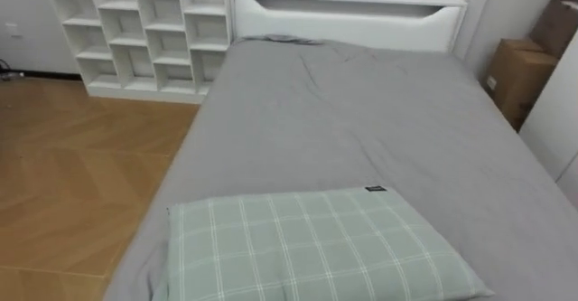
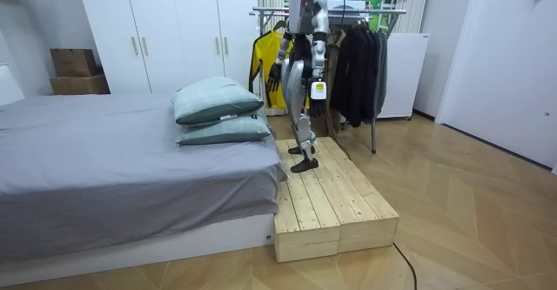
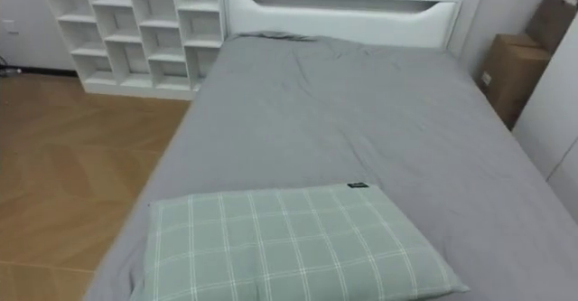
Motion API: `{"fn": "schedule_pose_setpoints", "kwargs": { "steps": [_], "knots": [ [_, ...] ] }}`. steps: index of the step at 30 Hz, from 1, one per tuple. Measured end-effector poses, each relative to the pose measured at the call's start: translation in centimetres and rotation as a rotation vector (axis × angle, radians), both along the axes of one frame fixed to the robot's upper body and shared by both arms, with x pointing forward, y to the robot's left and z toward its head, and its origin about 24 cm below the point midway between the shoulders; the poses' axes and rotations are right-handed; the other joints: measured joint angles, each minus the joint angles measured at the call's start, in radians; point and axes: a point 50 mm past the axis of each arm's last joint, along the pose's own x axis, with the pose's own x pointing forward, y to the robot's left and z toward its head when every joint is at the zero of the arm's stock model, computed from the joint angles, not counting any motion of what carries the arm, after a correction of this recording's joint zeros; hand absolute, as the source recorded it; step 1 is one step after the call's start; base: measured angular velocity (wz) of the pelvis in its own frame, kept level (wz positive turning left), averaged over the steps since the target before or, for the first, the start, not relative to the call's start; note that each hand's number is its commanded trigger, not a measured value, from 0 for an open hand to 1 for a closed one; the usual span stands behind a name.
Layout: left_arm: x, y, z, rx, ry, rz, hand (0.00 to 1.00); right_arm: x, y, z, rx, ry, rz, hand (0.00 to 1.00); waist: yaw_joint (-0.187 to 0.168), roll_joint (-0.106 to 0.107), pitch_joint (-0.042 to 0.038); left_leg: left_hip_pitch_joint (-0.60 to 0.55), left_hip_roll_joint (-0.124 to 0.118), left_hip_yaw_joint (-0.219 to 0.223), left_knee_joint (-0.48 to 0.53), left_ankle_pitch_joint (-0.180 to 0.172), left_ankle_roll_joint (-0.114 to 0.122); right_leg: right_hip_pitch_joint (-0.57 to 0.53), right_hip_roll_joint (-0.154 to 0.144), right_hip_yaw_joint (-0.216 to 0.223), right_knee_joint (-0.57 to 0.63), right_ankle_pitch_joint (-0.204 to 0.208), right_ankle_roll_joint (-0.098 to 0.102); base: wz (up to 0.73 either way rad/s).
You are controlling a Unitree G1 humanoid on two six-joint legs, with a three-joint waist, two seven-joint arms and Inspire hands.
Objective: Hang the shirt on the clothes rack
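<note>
In the room view I stand on a wooden platform [image 2: 335, 198] beside the bed, with a clothes rack [image 2: 348, 12] just behind me. Dark garments [image 2: 357, 72] hang on the rack, and a yellow garment [image 2: 261, 59] hangs at its end towards the room view's left. My left hand [image 2: 318, 104] and right hand [image 2: 275, 76] hang at my sides with relaxed fingers, holding nothing. My head looks down the grey bed [image 1: 361, 129], with a green checked pillow [image 1: 307, 247] nearest to me.
A white cube shelf [image 1: 144, 30] stands on the wooden floor left of the white headboard [image 1: 348, 16]. Cardboard boxes [image 1: 517, 75] sit right of the bed. White wardrobes [image 2: 165, 29] line the wall in the room view. Two stacked pillows [image 2: 218, 111] lie at the bed's end.
</note>
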Motion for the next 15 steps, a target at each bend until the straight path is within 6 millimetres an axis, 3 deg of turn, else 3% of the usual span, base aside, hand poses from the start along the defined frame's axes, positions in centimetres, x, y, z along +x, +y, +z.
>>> {"fn": "schedule_pose_setpoints", "kwargs": {
  "steps": [7, 9, 11, 14, 15],
  "knots": [
    [1.2, -0.2, -0.1, -0.007, -0.028, -0.007, 0.0, -0.5, 0.4, -0.1, 0.038, 0.001, 0.044, 0.0, -0.008, 0.004, 0.0004, -0.033, -0.007, -0.039, 0.012, 0.004, -0.006, 0.005, 0.005, -0.019, -0.002, 0.0, 0.0, 0.19],
    [1.6, -0.2, 0.0, -0.009, -0.041, -0.014, 0.0, -1.2, 0.4, -0.2, 0.054, 0.015, 0.034, 0.0, -0.025, -0.004, 0.007, -0.033, -0.018, -0.064, 0.016, 0.01, -0.007, 0.02, 0.004, -0.052, -0.001, 0.0, 0.0, 0.42],
    [1.7, -0.2, 0.0, -0.008, -0.041, -0.04, 0.0, -1.2, 0.3, -0.2, 0.069, 0.015, 0.033, 0.0, -0.025, 0.005, 0.0022, -0.035, -0.017, -0.067, 0.022, 0.01, -0.007, 0.024, 0.007, -0.054, -0.002, 0.0, 0.0, 0.08],
    [1.8, -0.1, 0.0, -0.013, -0.033, -0.09, 0.0, -1.4, 0.2, -0.2, 0.087, 0.018, 0.022, 0.0, -0.026, 0.0, 0.0039, -0.046, -0.015, -0.07, 0.037, 0.01, -0.008, 0.023, 0.01, -0.051, -0.003, -0.001, -0.002, 0.03],
    [1.9, -0.1, 0.0, -0.013, -0.03, -0.109, 0.0, -1.5, 0.1, -0.2, 0.09, 0.019, 0.02, 0.0, -0.025, 0.007, -0.0004, -0.049, -0.014, -0.071, 0.039, 0.01, -0.008, 0.02, 0.011, -0.049, -0.002, -0.003, -0.004, 0.0]
  ]
}}
